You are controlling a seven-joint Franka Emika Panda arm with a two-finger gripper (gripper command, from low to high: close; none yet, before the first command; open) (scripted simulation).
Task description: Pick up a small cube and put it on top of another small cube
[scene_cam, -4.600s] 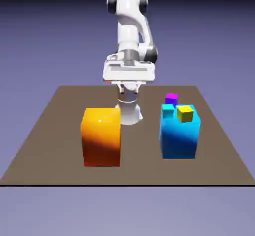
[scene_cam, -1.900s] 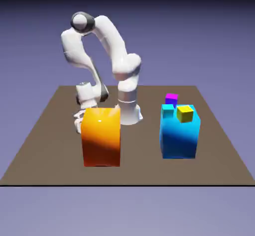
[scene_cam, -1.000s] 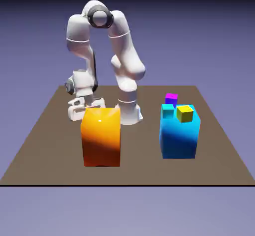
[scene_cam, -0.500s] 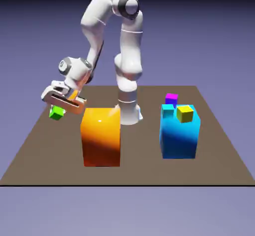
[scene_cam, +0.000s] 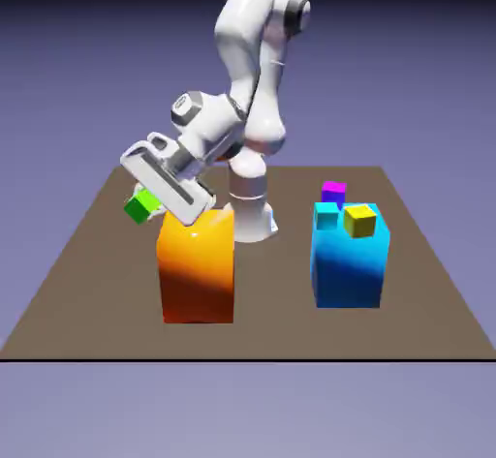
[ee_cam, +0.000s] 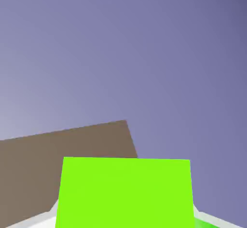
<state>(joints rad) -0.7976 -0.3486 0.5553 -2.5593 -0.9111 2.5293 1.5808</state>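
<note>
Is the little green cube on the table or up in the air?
In the air. The gripper is shut on the green cube, holding it above the table.

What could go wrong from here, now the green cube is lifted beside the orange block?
1. The gripper holds the small green cube tilted, close to the orange block's top corner; a low sweep could clip it and twist the cube loose.
2. The cyan cube and yellow cube sit close together on the blue block, so lowering onto either may bump its neighbour.
</note>
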